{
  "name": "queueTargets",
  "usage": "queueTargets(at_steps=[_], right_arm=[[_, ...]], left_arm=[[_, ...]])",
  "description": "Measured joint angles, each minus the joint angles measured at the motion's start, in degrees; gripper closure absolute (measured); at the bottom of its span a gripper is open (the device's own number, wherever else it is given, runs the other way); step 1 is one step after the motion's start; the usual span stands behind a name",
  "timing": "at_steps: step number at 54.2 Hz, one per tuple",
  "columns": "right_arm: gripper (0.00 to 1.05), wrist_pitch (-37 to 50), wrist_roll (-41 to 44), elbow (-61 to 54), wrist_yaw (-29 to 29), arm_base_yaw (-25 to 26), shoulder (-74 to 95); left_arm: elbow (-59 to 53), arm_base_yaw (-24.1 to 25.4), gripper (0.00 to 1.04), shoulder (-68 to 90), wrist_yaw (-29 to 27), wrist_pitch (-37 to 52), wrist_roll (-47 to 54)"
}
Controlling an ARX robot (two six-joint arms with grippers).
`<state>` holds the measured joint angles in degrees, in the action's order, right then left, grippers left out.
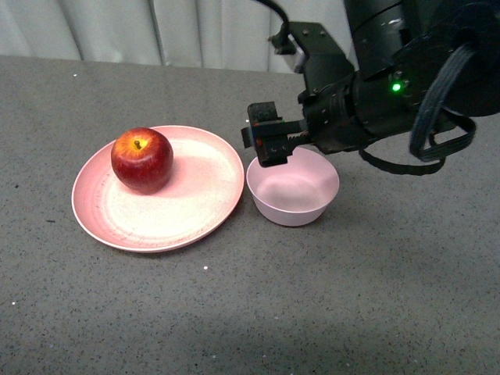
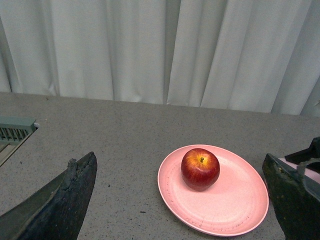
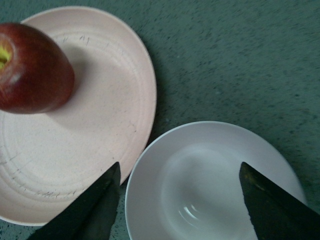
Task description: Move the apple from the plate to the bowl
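Observation:
The dark-red apple (image 1: 141,159) sits on the back left part of the salmon-pink plate (image 1: 191,205). The small pale pink bowl (image 1: 294,191) stands empty just right of the plate. My right gripper (image 1: 268,143) is open and empty, hovering over the bowl's back left rim. In the right wrist view its fingers (image 3: 95,205) straddle the bowl (image 3: 200,185), with the apple (image 3: 32,70) and plate (image 3: 95,120) beside. My left gripper (image 2: 182,210) is open and empty; its view shows the apple (image 2: 200,169) on the plate (image 2: 225,200) ahead.
The grey speckled table (image 1: 312,312) runs back to a pale curtain (image 1: 156,31). My right arm's black body and cables (image 1: 406,86) fill the upper right. A green-grey slatted object (image 2: 15,131) lies at the table's edge in the left wrist view.

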<state>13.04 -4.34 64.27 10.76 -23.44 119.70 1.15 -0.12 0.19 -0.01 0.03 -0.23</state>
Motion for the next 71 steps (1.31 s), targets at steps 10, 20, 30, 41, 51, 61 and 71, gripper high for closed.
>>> queueTargets(at_steps=[10,20,30,41,51,61,71], right_arm=[[0.10,8.09,-2.36,-9.35,-6.08,3.43,-11.41],[0.09,17.07,-4.39,-20.35,-10.93,7.56,-22.32],[0.20,31.04,-2.36,-32.52,-18.23,9.94,-30.14],[0.61,51.32,3.58,-46.73,-20.48,13.53,-38.23],[0.93,50.97,4.13,-53.72,-18.18,16.11,-43.56],[1.04,45.53,4.33,-58.31,-15.80,18.23,-54.10],[1.04,39.21,4.33,-61.00,-11.19,22.62,-63.25]], left_arm=[[0.00,0.00,0.07,0.00,0.02,0.00,0.00],[0.00,0.00,0.07,0.00,0.00,0.00,0.00],[0.00,0.00,0.07,0.00,0.02,0.00,0.00],[0.00,0.00,0.07,0.00,-0.02,0.00,0.00],[0.00,0.00,0.07,0.00,0.02,0.00,0.00],[0.00,0.00,0.07,0.00,0.02,0.00,0.00],[0.00,0.00,0.07,0.00,0.02,0.00,0.00]])
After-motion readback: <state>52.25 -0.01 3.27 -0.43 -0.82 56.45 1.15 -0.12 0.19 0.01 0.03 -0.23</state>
